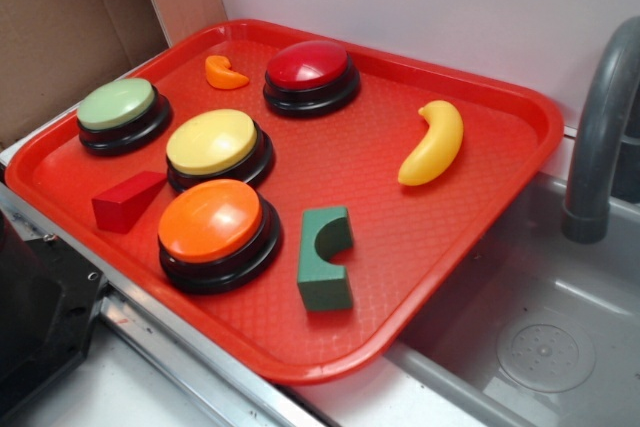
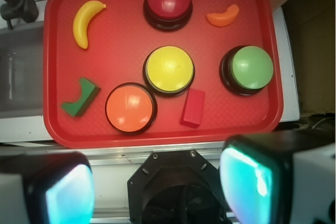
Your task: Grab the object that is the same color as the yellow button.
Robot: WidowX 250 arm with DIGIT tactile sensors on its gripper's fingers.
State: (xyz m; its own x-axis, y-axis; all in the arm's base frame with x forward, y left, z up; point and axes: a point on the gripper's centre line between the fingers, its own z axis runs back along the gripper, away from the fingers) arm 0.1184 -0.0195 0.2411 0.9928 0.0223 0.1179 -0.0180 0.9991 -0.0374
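The yellow banana (image 1: 432, 143) lies on the right side of the red tray (image 1: 480, 217); in the wrist view it (image 2: 85, 22) is at the tray's (image 2: 126, 35) upper left. The yellow button (image 1: 212, 142) stands mid-tray, also in the wrist view (image 2: 169, 68). My gripper (image 2: 157, 187) is open and empty, high above the tray, in front of the black robot base. Its two teal-padded fingers (image 2: 68, 195) are wide apart. The gripper does not show in the exterior view.
On the tray: red button (image 2: 168, 1), green button (image 2: 251, 67), orange button (image 2: 129, 107), orange crescent (image 2: 223, 16), red block (image 2: 193, 107), green arch block (image 2: 80, 97). A grey sink (image 1: 540, 347) and faucet (image 1: 600, 137) lie beside the banana's side.
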